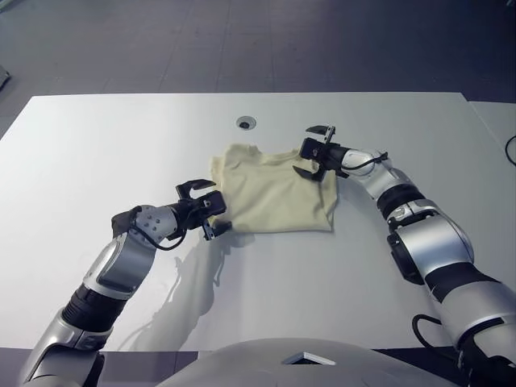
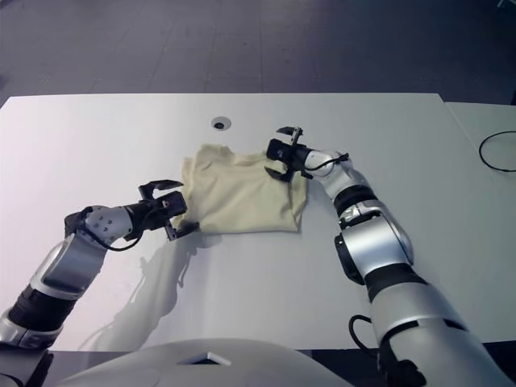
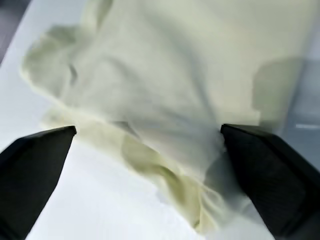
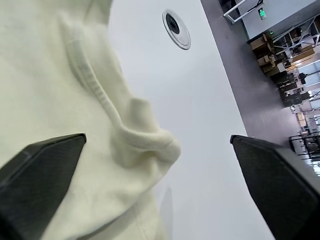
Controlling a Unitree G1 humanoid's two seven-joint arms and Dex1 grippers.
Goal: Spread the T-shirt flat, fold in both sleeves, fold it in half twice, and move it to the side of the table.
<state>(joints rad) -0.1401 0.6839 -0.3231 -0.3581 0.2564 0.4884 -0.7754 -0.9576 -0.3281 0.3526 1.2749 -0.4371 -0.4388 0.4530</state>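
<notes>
Left pincer: jaws apart, holding nothing, low over the white matte counter, just beside the near left corner of the pale yellow cotton T-shirt. The shirt lies mid-counter as a rough rectangle with no sleeve sticking out. I judge the sleeve folds done and a halving fold in hand.

Right pincer: also spread and empty, over the far right part of the shirt, near the neck.

Method note, as judgement. Each pincer should close on every layer at its corner, not the top ply alone, or the stack will shear apart. Lift only enough to clear the cloth below. Carry both corners at the same pace so the crease runs straight, and lay the edge down before letting go.

Materials. The near left corner is the untidy one: the layers bunch there into soft rumpled folds. The knit is thin, limp and matte, with shallow wrinkles across the top face. At the far edge a thicker ribbed band curls into a plump roll and may resist lying flat. The counter is smooth and hard, so cloth should slide on it easily. Beyond the shirt sits a round grey cable port, flush with the surface.
</notes>
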